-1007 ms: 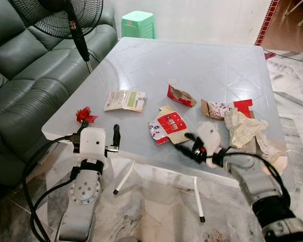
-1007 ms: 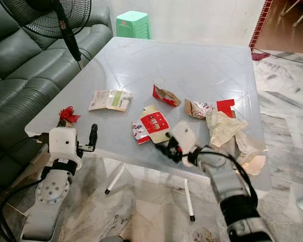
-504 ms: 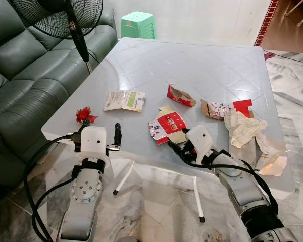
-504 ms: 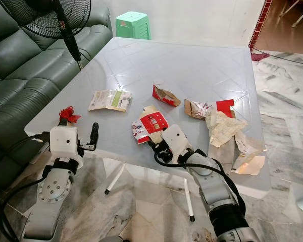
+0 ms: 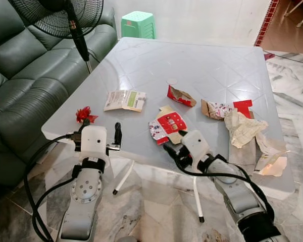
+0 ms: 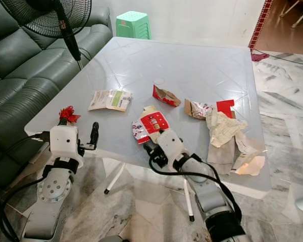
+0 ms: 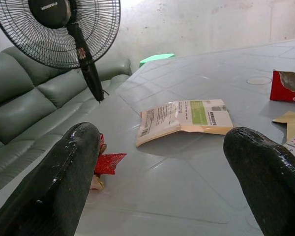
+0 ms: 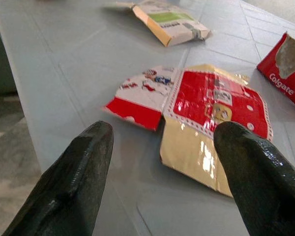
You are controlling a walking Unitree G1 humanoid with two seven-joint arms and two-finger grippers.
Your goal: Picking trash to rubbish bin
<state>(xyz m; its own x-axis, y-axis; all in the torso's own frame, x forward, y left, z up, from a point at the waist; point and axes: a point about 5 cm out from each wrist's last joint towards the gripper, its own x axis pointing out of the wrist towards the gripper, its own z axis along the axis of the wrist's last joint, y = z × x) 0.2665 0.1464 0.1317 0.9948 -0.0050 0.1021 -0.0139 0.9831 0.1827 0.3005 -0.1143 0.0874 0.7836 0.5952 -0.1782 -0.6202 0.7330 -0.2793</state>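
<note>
The right end effector (image 8: pixel 157 147) sat at the near edge of the grey tabletop (image 5: pixel 202 65), its 2 black fingers (image 8: pixel 73 182) spread apart with nothing between them. Just ahead of it lay the flattened red and white carton (image 5: pixel 167 124), flat on the tabletop and apart from the fingertips; in the right wrist view its tan underside caught a glare that washed out part of the print. In the eye views the white wrist housing covered part of the fingers, but their black tips showed.

The left end effector (image 7: pixel 162 167) hovered at the near left corner of the tabletop, its fingers also wide apart and empty. Near it lay a small red ribbon scrap (image 5: pixel 83 115), partly hidden behind 1 finger in the left wrist view. Farther in lay a pale packet with a green label (image 5: pixel 124 100).

Beyond the carton sat a torn red box (image 5: pixel 181 96), cut off at the frame edge in both wrist views. To the right were a crumpled printed wrapper (image 5: pixel 215 109), a red card piece (image 5: pixel 243 107) and crumpled pale paper (image 5: pixel 245 127), overlapping so their edges were hard to separate. A pale torn piece (image 5: pixel 272 164) of paper lay at the right near corner.

A dark sofa (image 5: pixel 20 75), a standing fan (image 5: pixel 73 20) cut off at the top, and a green stool (image 5: pixel 138 24) stood beyond.
</note>
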